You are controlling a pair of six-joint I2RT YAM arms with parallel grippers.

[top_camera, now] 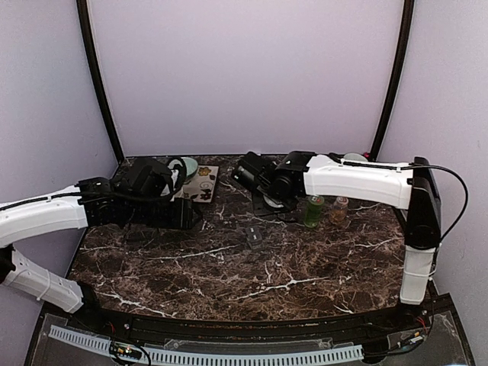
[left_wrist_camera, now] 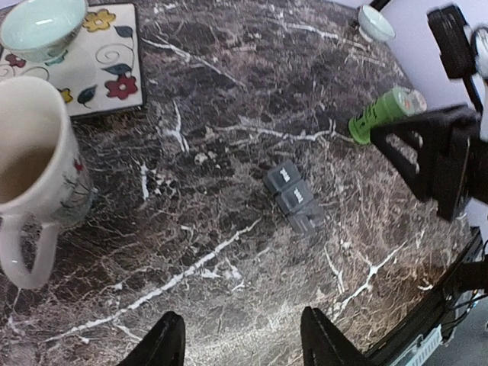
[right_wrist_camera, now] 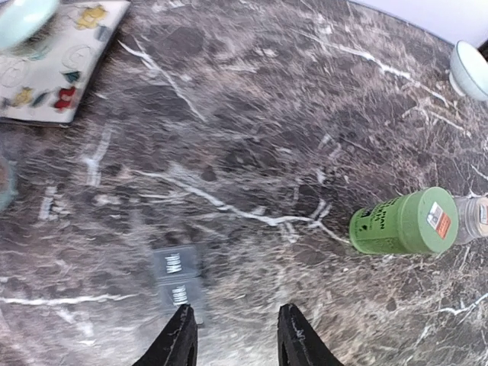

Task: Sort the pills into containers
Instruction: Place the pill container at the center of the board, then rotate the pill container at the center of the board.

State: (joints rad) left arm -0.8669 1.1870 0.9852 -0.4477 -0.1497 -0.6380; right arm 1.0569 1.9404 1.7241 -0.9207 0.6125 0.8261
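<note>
Black left fingers (left_wrist_camera: 164, 345) and right fingers (right_wrist_camera: 180, 343) stand parted, empty, above the marble table (top_camera: 229, 268).

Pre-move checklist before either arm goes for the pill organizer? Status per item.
1. Left tool open, nothing in it: ok.
2. Right tool open, nothing in it: ok.
3. Grey container strip in view, nothing on top of it: ok.
4. Its lids open to take pills: not ok, they look shut.
5. Pills located: cannot tell, none visible loose on the table.
6. Green bottle upright, apart from the strip: ok.
</note>
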